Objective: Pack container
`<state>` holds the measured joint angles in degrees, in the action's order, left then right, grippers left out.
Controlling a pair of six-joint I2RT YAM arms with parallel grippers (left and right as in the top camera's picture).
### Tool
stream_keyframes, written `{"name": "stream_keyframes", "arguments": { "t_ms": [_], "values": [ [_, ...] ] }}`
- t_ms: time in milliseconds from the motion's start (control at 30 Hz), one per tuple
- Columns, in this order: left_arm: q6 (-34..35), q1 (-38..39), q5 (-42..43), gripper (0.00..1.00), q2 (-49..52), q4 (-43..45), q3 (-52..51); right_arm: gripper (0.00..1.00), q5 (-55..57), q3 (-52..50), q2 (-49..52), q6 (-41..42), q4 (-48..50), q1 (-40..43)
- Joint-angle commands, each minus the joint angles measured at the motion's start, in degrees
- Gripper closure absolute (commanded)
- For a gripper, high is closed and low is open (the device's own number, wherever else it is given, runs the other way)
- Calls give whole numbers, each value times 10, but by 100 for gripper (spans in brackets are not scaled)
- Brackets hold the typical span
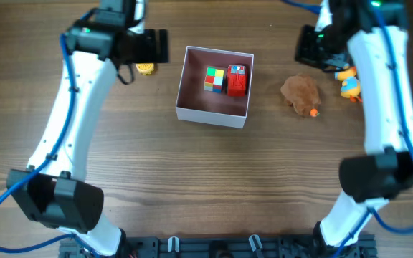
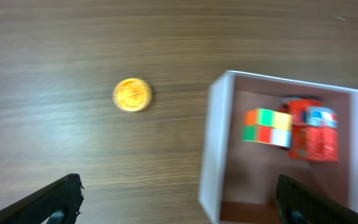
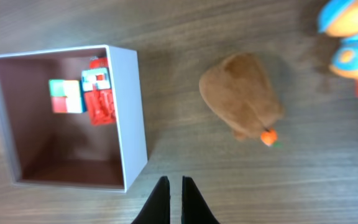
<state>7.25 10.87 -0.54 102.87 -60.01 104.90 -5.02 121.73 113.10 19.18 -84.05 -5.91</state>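
The container (image 1: 213, 112) is a white-walled square box with a dusty-pink inside at the table's middle. It holds a multicoloured cube (image 1: 214, 79) and a red toy (image 1: 236, 81) side by side. My left gripper (image 1: 151, 45) hovers left of the container, open wide and empty, its fingers (image 2: 182, 202) clear of the container's left wall (image 2: 219, 149). A yellow round toy (image 2: 132, 94) lies on the table ahead of it. My right gripper (image 3: 170, 194) is shut and empty, above the table between the container (image 3: 128, 112) and a brown plush toy (image 3: 241, 93).
A blue and orange duck toy (image 1: 349, 82) lies right of the brown plush (image 1: 301, 93), under my right arm (image 1: 386, 86). The yellow round toy (image 1: 145, 69) lies left of the container. Both arm bases stand at the near edge.
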Motion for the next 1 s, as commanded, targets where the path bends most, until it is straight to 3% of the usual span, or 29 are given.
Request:
{"name": "stream_keyframes", "arguments": {
  "t_ms": [0,233,367,600,700,967],
  "values": [
    [5,-42,11,0,16,20,2,96,-7,-3,82,3,21,-9],
    [-10,-54,16,0,98,123,2,95,-24,-3,216,-27,57,-52],
    [-22,-54,20,0,181,168,2,93,-86,-3,220,-74,70,-83],
    [-41,-54,29,0,245,233,1,92,-88,-3,220,-71,76,-98],
    [-71,-54,54,0,267,241,1,90,-86,-3,220,-49,82,-98],
    [-70,-54,54,0,315,231,1,90,-81,-3,220,-42,68,-98]
  ]
}}
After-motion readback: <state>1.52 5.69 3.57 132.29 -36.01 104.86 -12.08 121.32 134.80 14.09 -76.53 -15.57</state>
